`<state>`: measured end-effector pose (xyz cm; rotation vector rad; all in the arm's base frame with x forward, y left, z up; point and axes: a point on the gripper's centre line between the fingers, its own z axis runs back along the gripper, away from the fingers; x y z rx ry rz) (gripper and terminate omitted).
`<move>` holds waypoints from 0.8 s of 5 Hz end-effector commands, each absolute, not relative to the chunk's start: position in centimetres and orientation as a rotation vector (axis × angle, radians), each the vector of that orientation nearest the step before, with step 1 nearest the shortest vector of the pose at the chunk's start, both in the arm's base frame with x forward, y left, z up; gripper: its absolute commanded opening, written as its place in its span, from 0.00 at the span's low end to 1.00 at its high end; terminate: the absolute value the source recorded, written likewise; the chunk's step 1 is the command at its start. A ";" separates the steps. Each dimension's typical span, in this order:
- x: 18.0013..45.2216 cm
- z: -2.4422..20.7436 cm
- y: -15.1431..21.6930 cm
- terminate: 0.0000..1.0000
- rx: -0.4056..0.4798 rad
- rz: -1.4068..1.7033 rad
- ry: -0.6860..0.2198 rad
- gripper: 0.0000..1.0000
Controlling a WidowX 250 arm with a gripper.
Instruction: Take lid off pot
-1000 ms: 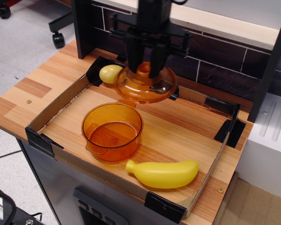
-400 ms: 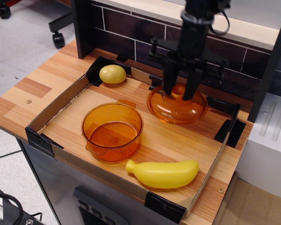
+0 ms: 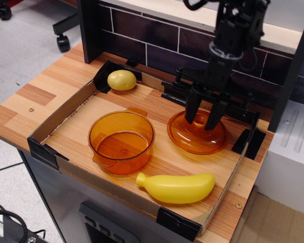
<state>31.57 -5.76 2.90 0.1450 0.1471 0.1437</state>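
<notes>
The orange lid (image 3: 192,139) sits low at the right back of the cardboard tray, dome up, level, at or just above the tray floor. My black gripper (image 3: 203,117) comes down from above and its two fingers are shut on the lid's small centre knob. The orange pot (image 3: 122,143) stands uncovered and empty at the tray's left middle, about two fingers' width left of the lid, with its side handles showing.
A yellow toy banana (image 3: 178,187) lies at the tray's front right. A yellow lemon (image 3: 121,80) sits at the back left corner. The low cardboard tray wall (image 3: 61,109) rims the wooden table. A dark tiled wall and black posts stand behind.
My gripper has carried the lid from the back left by the lemon to the right, and lowered it to the tray's right back. The pot has not moved.
</notes>
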 end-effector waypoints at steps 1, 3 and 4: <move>32.1 4.2 -5.9 0.00 0.150 0.139 0.093 1.00; 31.7 5.0 -5.6 0.00 0.150 0.139 0.098 1.00; 31.7 5.0 -5.6 0.00 0.150 0.139 0.098 1.00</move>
